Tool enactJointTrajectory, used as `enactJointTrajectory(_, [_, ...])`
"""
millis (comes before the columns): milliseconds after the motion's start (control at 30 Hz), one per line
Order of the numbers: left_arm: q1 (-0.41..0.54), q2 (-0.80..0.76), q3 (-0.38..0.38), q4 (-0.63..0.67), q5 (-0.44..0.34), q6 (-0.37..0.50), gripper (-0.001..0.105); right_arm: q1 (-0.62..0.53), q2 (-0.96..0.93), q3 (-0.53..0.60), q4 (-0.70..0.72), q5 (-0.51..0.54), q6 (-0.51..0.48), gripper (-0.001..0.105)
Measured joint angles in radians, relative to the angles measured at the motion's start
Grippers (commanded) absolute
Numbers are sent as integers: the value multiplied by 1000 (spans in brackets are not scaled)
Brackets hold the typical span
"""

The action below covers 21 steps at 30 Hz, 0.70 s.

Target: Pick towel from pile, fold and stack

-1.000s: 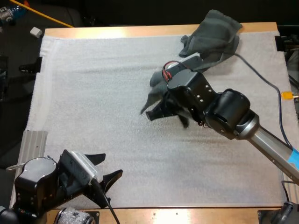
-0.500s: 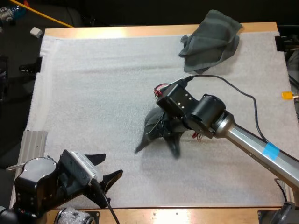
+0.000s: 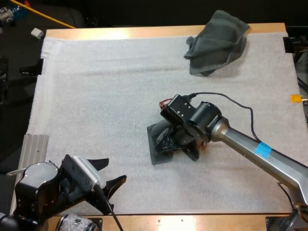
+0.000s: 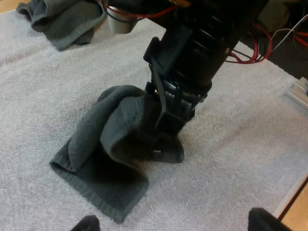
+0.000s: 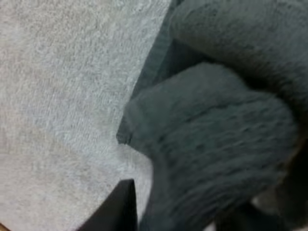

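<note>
High view: right gripper [image 3: 174, 144] clamped on towel [image 3: 155, 150] at centre of mat [image 3: 96, 96], fingertips buried in cloth. Left gripper [image 3: 109, 174], 7 o'clock, spread wide, empty. Crumpled pile [image 3: 216, 43] at 1 o'clock.

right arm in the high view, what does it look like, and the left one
The right arm has bulky rounded black joints on a silver tube with a blue tape band. A black cable and red wires run by the black right hand. The left arm is also black, with a round drum-like joint. Its left hand has two pointed black fingers.
</note>
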Motion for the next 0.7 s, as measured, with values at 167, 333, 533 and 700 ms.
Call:
enactJointTrajectory(167, [0,0,0,0,0,0,60,-27,-6,0,2,1,6,70])
enactJointTrajectory(333, [0,0,0,0,0,0,60,-48,-21,-3,27,43,6,69])
enactJointTrajectory(533, [0,0,0,0,0,0,60,-26,-19,-7,89,49,-20,66])
enactJointTrajectory(700, [0,0,0,0,0,0,60,-26,-19,-7,122,87,-32,65])
